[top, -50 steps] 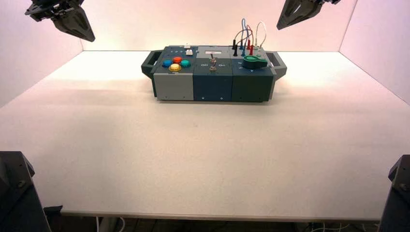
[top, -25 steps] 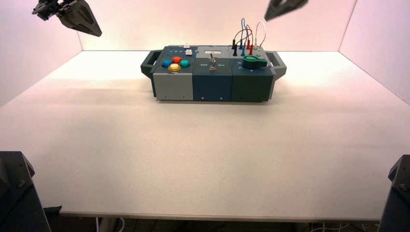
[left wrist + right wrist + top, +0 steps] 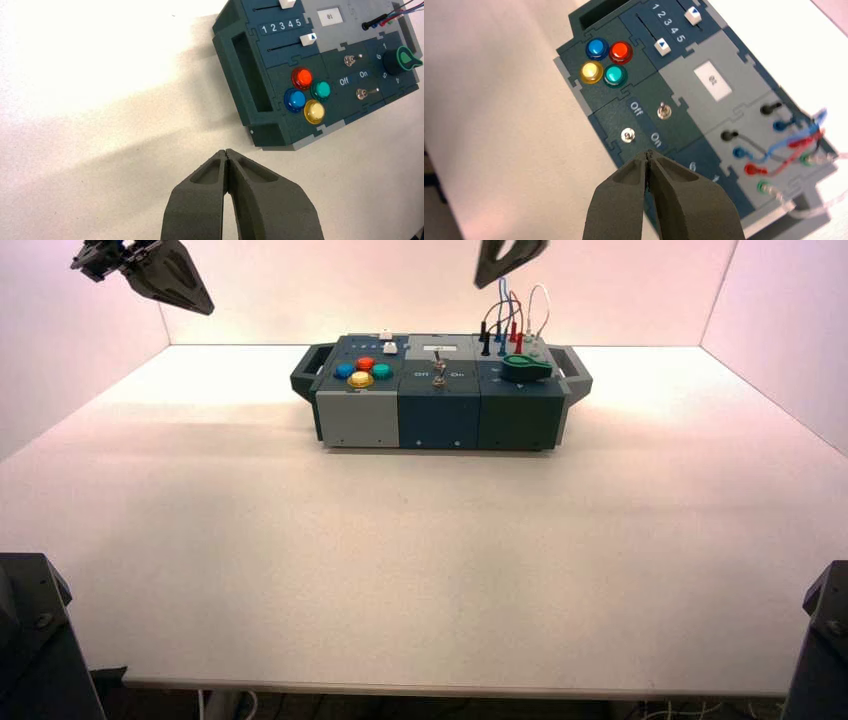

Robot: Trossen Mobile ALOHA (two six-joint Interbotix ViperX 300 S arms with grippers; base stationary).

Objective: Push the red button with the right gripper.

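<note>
You are facing the wide blue, green and grey control box [image 3: 437, 420], set toward the back of the pale table [image 3: 400, 570]. Above the right part of it hangs the black tapering right gripper [image 3: 490, 282], its two fingers pressed together, tip pointing downward, well apart from the buttons. The black angular left gripper [image 3: 206, 310] waits up and to the left of the box, its fingers also together.

Your target, the small round red domed button [image 3: 619, 50], sits on the box's left part, at the back of a tight cluster with the blue button [image 3: 596, 48], yellow button [image 3: 590, 71] and teal button [image 3: 614, 74]. If you come down slightly off, the tip could press a neighbour instead. Travel too low on the way across and you could clip a metal toggle switch [image 3: 664, 111]; drift too far back and you might nudge a white slider [image 3: 662, 47].
</note>
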